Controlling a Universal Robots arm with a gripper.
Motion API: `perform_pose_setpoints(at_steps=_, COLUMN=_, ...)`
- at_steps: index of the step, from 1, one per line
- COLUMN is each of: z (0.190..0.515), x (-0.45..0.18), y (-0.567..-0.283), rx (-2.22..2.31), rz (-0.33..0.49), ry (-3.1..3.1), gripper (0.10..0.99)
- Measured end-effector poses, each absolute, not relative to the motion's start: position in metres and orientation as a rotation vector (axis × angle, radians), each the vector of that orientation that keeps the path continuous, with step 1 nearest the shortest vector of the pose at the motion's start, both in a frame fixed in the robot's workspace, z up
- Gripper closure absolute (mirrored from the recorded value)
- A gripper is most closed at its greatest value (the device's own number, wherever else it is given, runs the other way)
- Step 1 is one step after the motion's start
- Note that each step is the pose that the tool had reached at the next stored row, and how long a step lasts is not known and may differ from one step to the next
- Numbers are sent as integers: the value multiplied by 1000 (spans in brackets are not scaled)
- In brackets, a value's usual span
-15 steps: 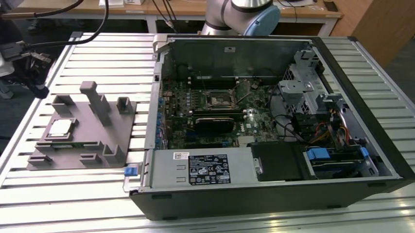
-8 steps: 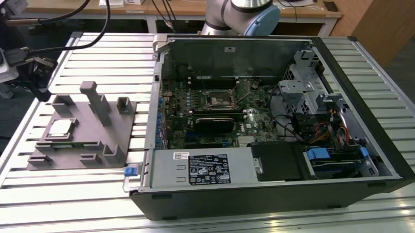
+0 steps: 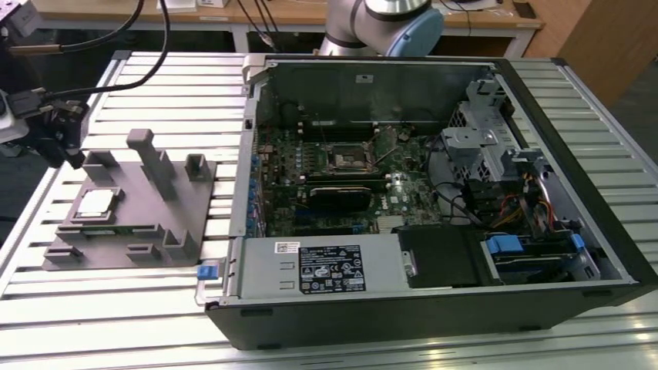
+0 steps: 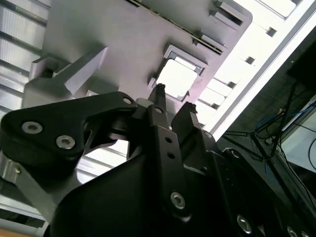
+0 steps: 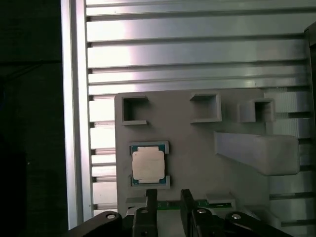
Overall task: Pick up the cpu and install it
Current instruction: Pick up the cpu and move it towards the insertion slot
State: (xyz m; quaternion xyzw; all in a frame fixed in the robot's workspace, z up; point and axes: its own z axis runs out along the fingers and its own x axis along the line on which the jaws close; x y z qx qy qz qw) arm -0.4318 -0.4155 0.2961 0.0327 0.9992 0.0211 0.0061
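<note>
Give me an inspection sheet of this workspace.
Surface: slatted metal table.
Job's things: cpu lying in its recess on the grey holder; open computer case beside it, black socket on the board inside.
Clutter: green memory module in the grey holder.
Grippers: gripper open, above the holder near the cpu, holding nothing.
Cables: black cables near the gripper; coloured wires inside the case.
Surroundings: wooden bench behind the table.

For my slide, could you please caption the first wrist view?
Small silvery square cpu seated in the grey plastic holder, with the open black tool hovering close by.
</note>
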Motion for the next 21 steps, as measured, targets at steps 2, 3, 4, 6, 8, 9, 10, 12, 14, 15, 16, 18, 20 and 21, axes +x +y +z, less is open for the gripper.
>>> perform_pose_setpoints(at_steps=2, z=292, x=-435, y=-415, rx=86, rz=66, ry=3127, gripper=678)
perform_pose_setpoints(at_steps=3, z=290, x=-436, y=-415, rx=71, rz=67, ry=3128, gripper=678)
perform_pose_setpoints(at_steps=4, z=289, x=-436, y=-416, rx=56, rz=66, ry=3129, gripper=620)
perform_pose_setpoints(at_steps=6, z=285, x=-437, y=-416, rx=47, rz=67, ry=3129, gripper=561)
perform_pose_setpoints(at_steps=8, z=281, x=-437, y=-415, rx=46, rz=66, ry=3129, gripper=443)
perform_pose_setpoints(at_steps=9, z=280, x=-437, y=-415, rx=46, rz=66, ry=3129, gripper=443)
perform_pose_setpoints(at_steps=10, z=278, x=-437, y=-415, rx=46, rz=66, ry=3129, gripper=384)
perform_pose_setpoints(at_steps=12, z=274, x=-437, y=-414, rx=46, rz=66, ry=3129, gripper=329)
perform_pose_setpoints(at_steps=14, z=271, x=-437, y=-412, rx=46, rz=67, ry=3129, gripper=267)
perform_pose_setpoints(at_steps=15, z=269, x=-437, y=-411, rx=46, rz=67, ry=3129, gripper=267)
perform_pose_setpoints(at_steps=16, z=267, x=-437, y=-411, rx=46, rz=67, ry=3129, gripper=267)
perform_pose_setpoints(at_steps=18, z=263, x=-439, y=-411, rx=46, rz=66, ry=3129, gripper=267)
perform_pose_setpoints(at_steps=20, z=260, x=-441, y=-411, rx=46, rz=67, ry=3129, gripper=267)
perform_pose_setpoints(at_steps=21, z=258, x=-441, y=-411, rx=46, rz=67, ry=3129, gripper=267)
